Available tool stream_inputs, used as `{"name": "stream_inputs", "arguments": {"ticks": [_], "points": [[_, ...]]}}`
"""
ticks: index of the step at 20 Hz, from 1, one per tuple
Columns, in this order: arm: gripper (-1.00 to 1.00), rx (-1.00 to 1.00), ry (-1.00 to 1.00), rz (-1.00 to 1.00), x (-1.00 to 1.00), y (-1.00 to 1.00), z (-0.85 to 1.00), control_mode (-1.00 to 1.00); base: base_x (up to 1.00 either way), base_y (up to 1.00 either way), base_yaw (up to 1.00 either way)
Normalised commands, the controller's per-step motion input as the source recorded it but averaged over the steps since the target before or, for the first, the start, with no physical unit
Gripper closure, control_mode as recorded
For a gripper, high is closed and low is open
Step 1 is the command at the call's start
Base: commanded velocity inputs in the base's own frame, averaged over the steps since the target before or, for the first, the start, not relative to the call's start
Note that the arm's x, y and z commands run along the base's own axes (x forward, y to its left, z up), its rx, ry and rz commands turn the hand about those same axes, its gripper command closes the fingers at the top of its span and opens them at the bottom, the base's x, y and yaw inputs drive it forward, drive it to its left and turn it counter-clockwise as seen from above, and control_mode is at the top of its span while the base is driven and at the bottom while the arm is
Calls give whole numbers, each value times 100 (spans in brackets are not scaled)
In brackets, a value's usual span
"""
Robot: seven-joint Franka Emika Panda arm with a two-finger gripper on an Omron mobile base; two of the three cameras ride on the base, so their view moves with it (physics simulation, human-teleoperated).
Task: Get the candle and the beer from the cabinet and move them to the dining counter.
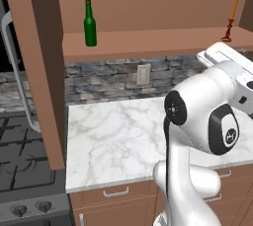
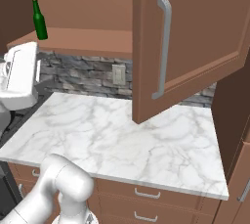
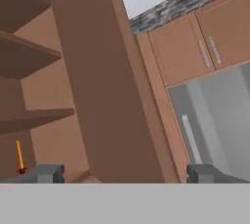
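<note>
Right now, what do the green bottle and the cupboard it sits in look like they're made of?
The beer looks like dark green glass: glossy, with a bright highlight down its side and a red cap, likely metal. The cabinet looks like brown wood with a flat matte finish, though no grain shows, so painted board is possible.

Cabinet (image 1: 148, 47): brown wood, both doors swung open, lower shelf exposed. Beer (image 1: 89, 24): dark green bottle, red cap, upright near the shelf's left end, about midway between front and back. Candle (image 1: 231, 20): thin orange taper in a dark holder, upright near the shelf's right end, well apart from the beer.
</note>
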Motion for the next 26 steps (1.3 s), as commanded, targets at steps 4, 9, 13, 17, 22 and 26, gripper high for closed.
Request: {"name": "stream_inputs", "arguments": {"ticks": [4, 9, 13, 17, 22, 26], "points": [[-100, 0, 0, -28, 54, 0, 2, -100, 0, 0, 0], [-100, 0, 1, -23, 49, -18, 0, -100, 0, 0, 0], [-100, 6, 3, -22, 39, -31, 3, -100, 0, 0, 0], [-100, 9, 2, -16, 24, -45, 0, -100, 0, 0, 0], [-100, 11, 4, -8, 1, -56, 0, -100, 0, 0, 0], [-100, 4, 9, -5, 0, -41, 0, -100, 0, 0, 0]]}}
